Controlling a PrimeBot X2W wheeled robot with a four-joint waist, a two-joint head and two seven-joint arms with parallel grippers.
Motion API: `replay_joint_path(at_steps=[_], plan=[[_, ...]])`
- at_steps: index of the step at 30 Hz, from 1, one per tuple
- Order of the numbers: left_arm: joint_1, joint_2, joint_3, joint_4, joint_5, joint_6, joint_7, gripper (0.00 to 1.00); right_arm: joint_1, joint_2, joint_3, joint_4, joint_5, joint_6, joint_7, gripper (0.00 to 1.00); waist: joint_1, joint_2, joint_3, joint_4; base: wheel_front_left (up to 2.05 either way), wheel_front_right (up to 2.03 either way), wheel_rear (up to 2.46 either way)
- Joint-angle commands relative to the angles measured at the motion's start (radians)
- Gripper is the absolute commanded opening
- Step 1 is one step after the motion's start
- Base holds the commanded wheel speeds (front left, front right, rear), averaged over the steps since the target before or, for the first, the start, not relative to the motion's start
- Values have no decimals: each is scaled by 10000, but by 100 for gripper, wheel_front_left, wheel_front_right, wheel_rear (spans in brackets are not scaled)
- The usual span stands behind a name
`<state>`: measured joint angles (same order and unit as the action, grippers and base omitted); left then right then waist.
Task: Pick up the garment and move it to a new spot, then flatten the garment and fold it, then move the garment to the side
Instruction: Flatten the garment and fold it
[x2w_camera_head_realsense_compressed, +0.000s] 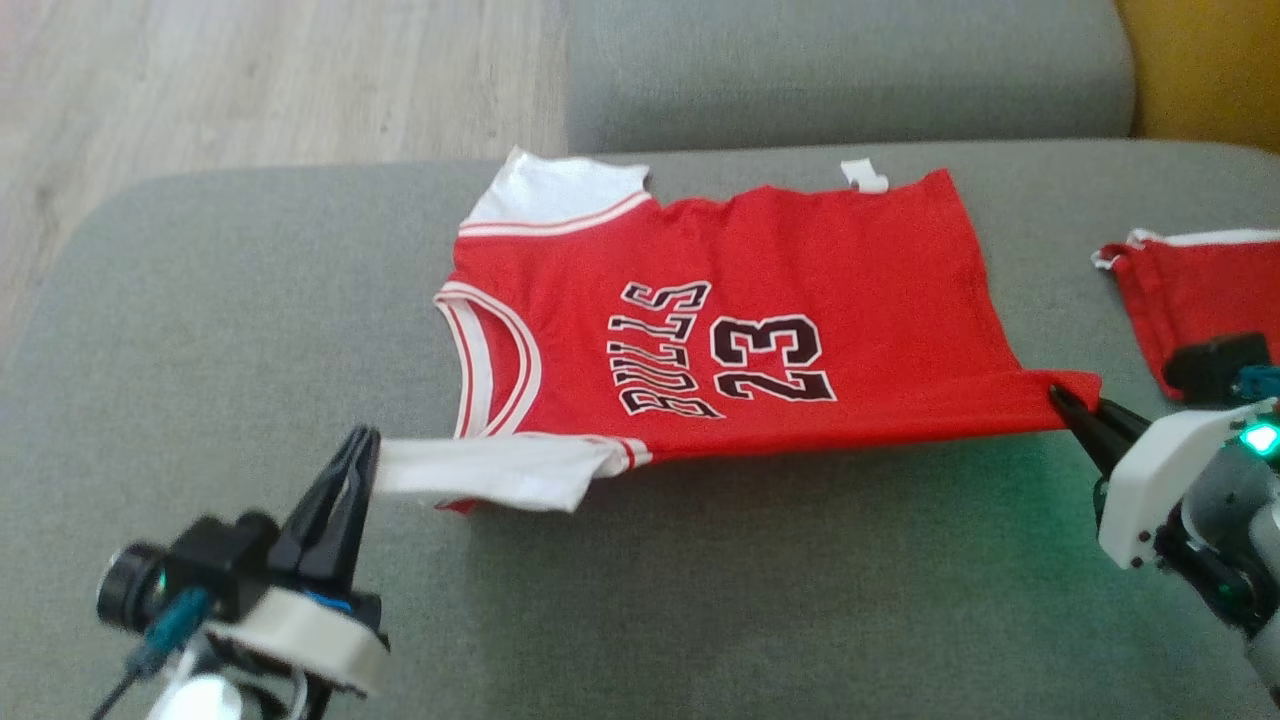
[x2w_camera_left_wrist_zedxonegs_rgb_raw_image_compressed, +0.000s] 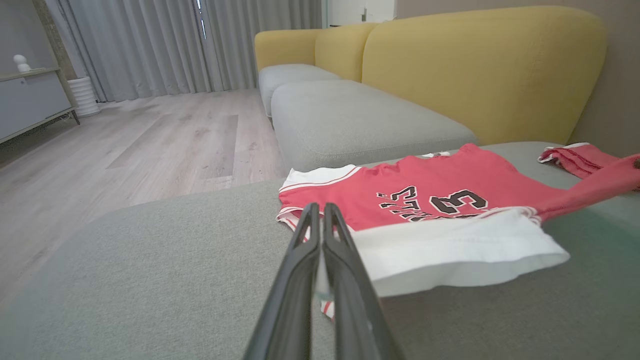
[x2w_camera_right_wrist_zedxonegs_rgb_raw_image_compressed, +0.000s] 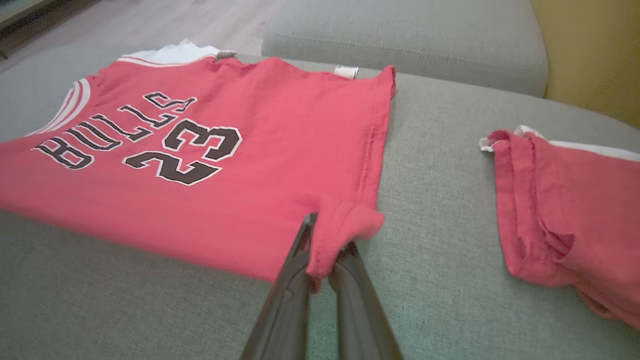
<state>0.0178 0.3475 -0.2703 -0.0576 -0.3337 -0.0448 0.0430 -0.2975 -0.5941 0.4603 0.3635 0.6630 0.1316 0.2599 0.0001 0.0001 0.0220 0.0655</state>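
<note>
The garment (x2w_camera_head_realsense_compressed: 740, 330) is a red jersey with white sleeves and black "BULLS 23" lettering, spread across the grey sofa cushion (x2w_camera_head_realsense_compressed: 200, 330). My left gripper (x2w_camera_head_realsense_compressed: 362, 440) is shut on the near white sleeve, holding it a little above the cushion. In the left wrist view the left gripper (x2w_camera_left_wrist_zedxonegs_rgb_raw_image_compressed: 318, 212) pinches the sleeve edge of the garment (x2w_camera_left_wrist_zedxonegs_rgb_raw_image_compressed: 440, 250). My right gripper (x2w_camera_head_realsense_compressed: 1062, 398) is shut on the jersey's near hem corner. The right wrist view shows the right gripper (x2w_camera_right_wrist_zedxonegs_rgb_raw_image_compressed: 327, 240) with the red corner of the garment (x2w_camera_right_wrist_zedxonegs_rgb_raw_image_compressed: 210, 170) bunched between its fingers.
Another red garment (x2w_camera_head_realsense_compressed: 1195, 290) lies folded at the cushion's right end, also seen as the red garment (x2w_camera_right_wrist_zedxonegs_rgb_raw_image_compressed: 570, 210) close to my right gripper. A second grey seat cushion (x2w_camera_head_realsense_compressed: 850, 70) and a yellow backrest (x2w_camera_left_wrist_zedxonegs_rgb_raw_image_compressed: 480, 70) stand beyond. Wooden floor (x2w_camera_head_realsense_compressed: 200, 80) lies past the left edge.
</note>
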Motion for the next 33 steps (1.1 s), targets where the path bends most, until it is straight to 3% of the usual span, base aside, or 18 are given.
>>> replay_joint_path(at_steps=[1,13,23,24,25,26,33], plan=[[-895,335,330,-183,110,-31,19,0,-302,-131,-176,-287,-212,-9,164,0,-1,-1,330,-39,0,0,0],[-3446,668,-449,1631,644,-540,579,0,-1632,647,-515,170,-1461,-9,1729,0,-1,-1,1722,-187,0,0,0],[-5821,568,-1435,3641,1064,-781,333,0,-2993,889,-184,1500,-2028,-9,1721,0,-1,-1,2405,-87,0,0,0],[-6076,514,-1533,3858,1087,-792,271,0,-3146,905,-204,1650,-2081,-9,1609,16,-1,-1,2440,-81,0,0,0],[-6342,445,-1586,4050,1131,-797,109,47,-3293,947,-246,1790,-2102,-9,1452,100,-1,-1,2474,-78,0,0,0],[-6590,350,-1583,4265,1171,-764,-82,100,-3433,997,-278,1922,-2107,-9,1282,100,-1,-1,2502,-76,0,0,0],[-7368,-601,-1060,5392,971,93,-2241,100,-4110,1393,-1013,2639,-2536,-9,-1012,100,-1,-1,2294,-155,0,0,0]])
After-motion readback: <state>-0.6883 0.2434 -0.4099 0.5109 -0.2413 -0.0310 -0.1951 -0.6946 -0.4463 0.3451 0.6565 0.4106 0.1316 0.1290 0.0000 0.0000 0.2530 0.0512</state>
